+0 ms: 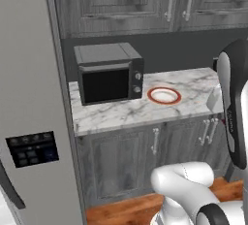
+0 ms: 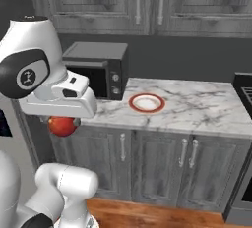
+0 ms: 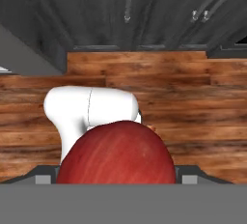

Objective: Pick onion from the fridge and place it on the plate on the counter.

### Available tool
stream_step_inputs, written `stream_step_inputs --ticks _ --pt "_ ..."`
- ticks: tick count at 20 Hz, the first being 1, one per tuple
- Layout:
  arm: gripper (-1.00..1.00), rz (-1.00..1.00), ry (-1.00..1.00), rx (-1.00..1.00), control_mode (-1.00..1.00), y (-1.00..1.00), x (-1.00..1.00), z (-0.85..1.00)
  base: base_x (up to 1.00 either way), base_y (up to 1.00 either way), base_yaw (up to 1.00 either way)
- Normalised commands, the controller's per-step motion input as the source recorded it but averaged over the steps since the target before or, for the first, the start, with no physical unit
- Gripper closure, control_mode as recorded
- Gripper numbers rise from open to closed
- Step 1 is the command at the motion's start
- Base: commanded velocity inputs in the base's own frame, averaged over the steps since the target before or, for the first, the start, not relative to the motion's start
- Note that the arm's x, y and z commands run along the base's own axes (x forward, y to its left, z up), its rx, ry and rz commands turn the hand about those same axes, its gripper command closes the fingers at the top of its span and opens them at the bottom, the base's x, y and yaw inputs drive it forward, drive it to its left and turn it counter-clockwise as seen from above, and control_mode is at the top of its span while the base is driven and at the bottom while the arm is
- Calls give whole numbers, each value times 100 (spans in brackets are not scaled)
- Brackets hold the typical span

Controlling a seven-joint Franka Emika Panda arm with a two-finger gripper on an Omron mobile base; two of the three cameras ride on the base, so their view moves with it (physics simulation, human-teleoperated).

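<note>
The jaws (image 2: 63,124) were clamped on the glossy red-brown onion (image 2: 62,126); I'd have lifted it clear of the marble table (image 2: 197,106) edge before reaching the orange-rimmed plate (image 2: 146,102).

White rounded arm (image 2: 64,183) — dark joints, one bearing a white mark.

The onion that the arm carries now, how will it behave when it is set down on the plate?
The onion looks round and glossy, so it may slip in the fingers and probably rolls once released. The plate seems shallow with only a low orange-red rim, which might not stop it. A low, gentle release near the white centre seems safest.
</note>
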Motion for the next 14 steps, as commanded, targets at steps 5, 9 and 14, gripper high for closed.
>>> stream_step_inputs --ticks 5,9,14 --pt "100 0 0 0 100 0 0 0 73 -62 3" --pt "100 0 0 0 100 0 0 0 85 -48 7" --pt "100 0 0 0 100 0 0 0 75 -27 7"
